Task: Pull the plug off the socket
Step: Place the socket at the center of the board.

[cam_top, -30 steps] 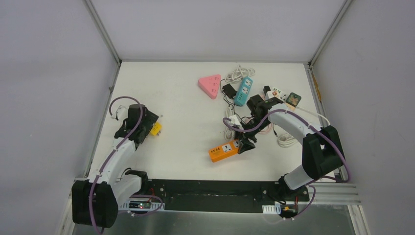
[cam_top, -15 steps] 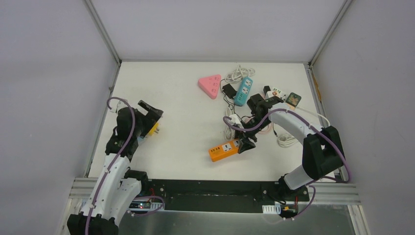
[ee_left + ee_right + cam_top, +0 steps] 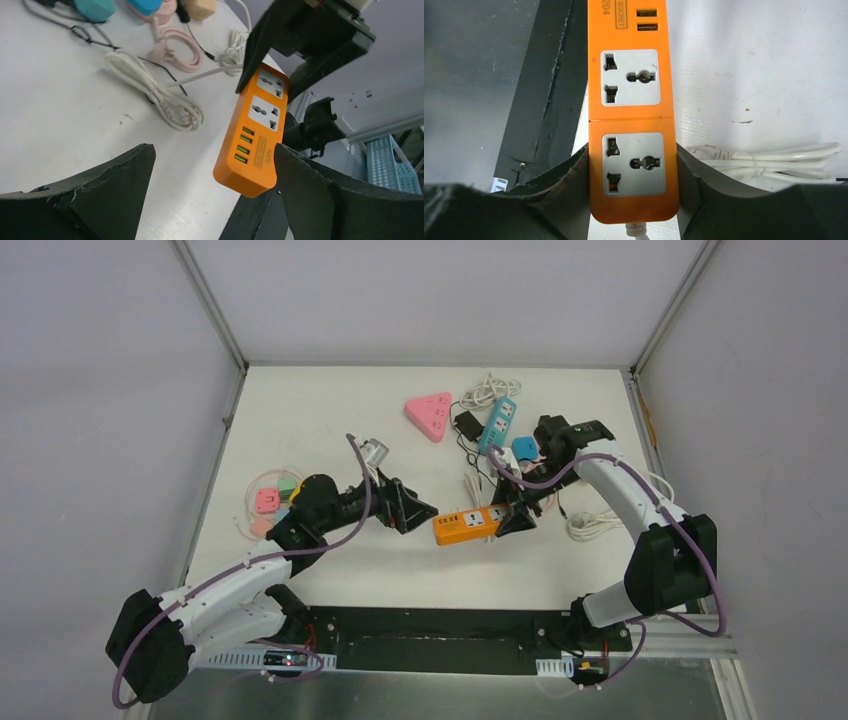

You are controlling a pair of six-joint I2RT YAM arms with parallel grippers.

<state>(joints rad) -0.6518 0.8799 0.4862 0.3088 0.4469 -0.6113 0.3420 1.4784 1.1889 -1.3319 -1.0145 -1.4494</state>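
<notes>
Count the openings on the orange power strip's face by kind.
Mains outlets: 2
USB ports: 4
Total: 6, all empty, on the orange power strip.

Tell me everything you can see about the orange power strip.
The orange power strip is a plastic bar with two white universal sockets, both empty, four green USB ports and a printed label. A white cable leaves one end. The right gripper clamps its sides at that cable end, and the left gripper nears the free end with open jaws.
</notes>
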